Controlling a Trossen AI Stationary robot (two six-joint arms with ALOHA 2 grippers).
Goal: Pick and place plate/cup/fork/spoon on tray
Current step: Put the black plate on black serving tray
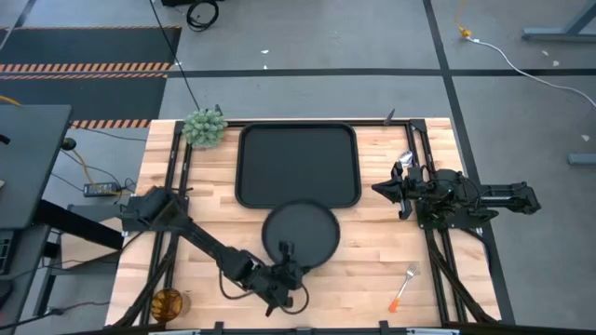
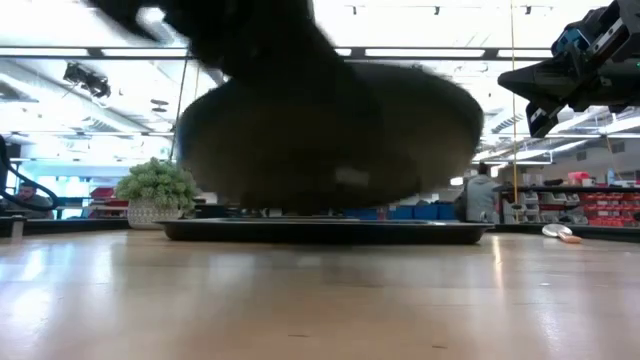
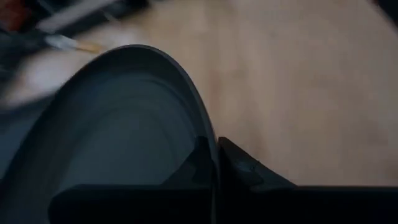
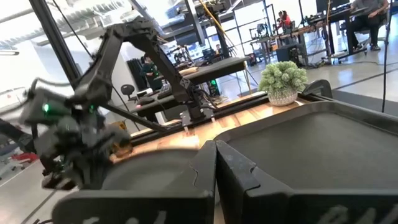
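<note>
The round black plate (image 1: 300, 233) is held over the table's near middle, just before the black tray (image 1: 298, 166). In the low view the plate (image 2: 330, 130) is a big dark shape above the tray (image 2: 320, 231). My left gripper (image 1: 285, 265) is shut on the plate's near rim. My right gripper (image 1: 377, 189) hovers shut and empty to the right of the tray, pointing left. The spoon (image 1: 405, 158) lies just beyond the right gripper. The fork (image 1: 403, 288) lies at the near right. The amber cup (image 1: 168, 302) stands at the near left corner. My left gripper pinches the plate's near rim (image 3: 208, 146) between its two fingers, one on the plate's upper face and one on its underside. The fingers come from the table's near side. The plate is lifted clear of the table and tilted.
A green plant ball (image 1: 205, 127) sits at the tray's far left corner; it also shows in the low view (image 2: 157, 190). Bare wood lies between the tray and the fork. People and shelves show in the room beyond the table.
</note>
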